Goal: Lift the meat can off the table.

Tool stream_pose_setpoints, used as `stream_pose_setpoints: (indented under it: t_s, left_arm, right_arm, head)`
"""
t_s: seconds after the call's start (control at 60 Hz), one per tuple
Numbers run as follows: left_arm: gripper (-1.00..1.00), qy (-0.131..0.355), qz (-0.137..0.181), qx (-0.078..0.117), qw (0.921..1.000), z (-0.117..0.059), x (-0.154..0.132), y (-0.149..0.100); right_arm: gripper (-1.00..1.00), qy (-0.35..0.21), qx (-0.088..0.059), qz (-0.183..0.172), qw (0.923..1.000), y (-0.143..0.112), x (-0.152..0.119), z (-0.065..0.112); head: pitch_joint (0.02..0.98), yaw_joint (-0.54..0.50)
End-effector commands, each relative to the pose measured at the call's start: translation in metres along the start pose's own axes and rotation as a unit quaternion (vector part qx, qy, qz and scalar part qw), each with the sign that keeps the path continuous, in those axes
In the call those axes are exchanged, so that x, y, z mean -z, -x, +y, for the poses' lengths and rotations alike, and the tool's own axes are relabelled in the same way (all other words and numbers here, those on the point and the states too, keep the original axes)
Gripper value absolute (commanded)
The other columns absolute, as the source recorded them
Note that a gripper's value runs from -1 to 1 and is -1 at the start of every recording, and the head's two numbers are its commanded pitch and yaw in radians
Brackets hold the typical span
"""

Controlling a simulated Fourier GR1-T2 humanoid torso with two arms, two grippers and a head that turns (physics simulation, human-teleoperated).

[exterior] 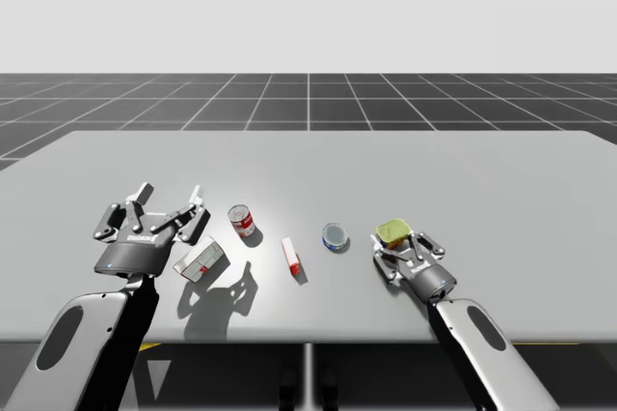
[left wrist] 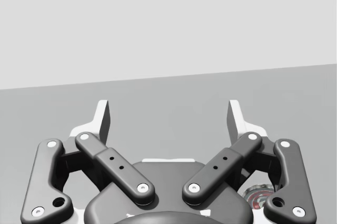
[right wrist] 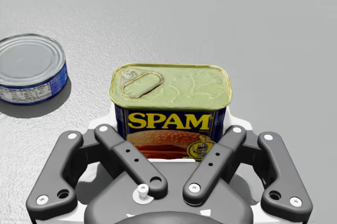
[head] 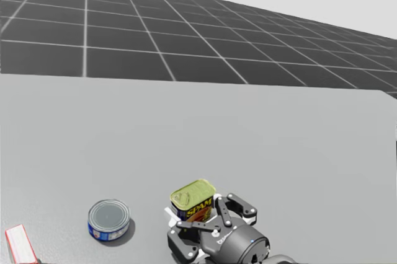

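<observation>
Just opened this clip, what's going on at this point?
My right gripper is at the meat can, a blue rectangular can with a yellow-green lid. The can stands on the table, not yet lifted. My left gripper hovers open near a grey box and a red-and-white can. A flat blue can and a small red box lie between the arms.

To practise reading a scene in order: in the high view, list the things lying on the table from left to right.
grey and red box → red can → small red box → flat blue can → meat can
</observation>
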Motion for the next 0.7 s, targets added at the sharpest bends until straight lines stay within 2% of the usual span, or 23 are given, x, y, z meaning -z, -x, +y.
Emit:
stream_pose_setpoints:
  t_s: [0.017,0.15,0.267,0.383,0.7]
  left_arm:
    - [-1.0,0.0,0.0,0.001,1.0,-0.001,0.0,0.0]
    - [-1.0,0.0,-0.001,0.0,1.0,-0.001,0.0,0.0]
    - [-1.0,0.0,-0.001,0.0,1.0,-0.001,0.0,0.0]
    - [-1.0,-0.001,-0.001,0.0,1.0,-0.001,0.0,0.0]
    - [-1.0,-0.003,-0.002,-0.002,1.0,0.0,0.0,-0.001]
  right_arm:
    - [0.89,0.034,0.017,0.017,0.9991,0.012,0.002,0.005]
    - [0.89,0.037,0.015,0.011,0.9991,0.008,0.0,0.006]
    - [0.85,0.04,0.021,-0.001,0.999,-0.004,-0.004,0.008]
    - [0.83,0.038,0.017,-0.015,0.999,-0.02,-0.008,0.011]
    - [0.85,0.043,-0.004,-0.087,0.9953,-0.09,-0.028,0.019]
  head:
    - [0.483,-0.38]
    - [0.441,-0.39]
    - [0.428,-0.39]
    - [0.429,-0.39]
    - [0.439,-0.4]
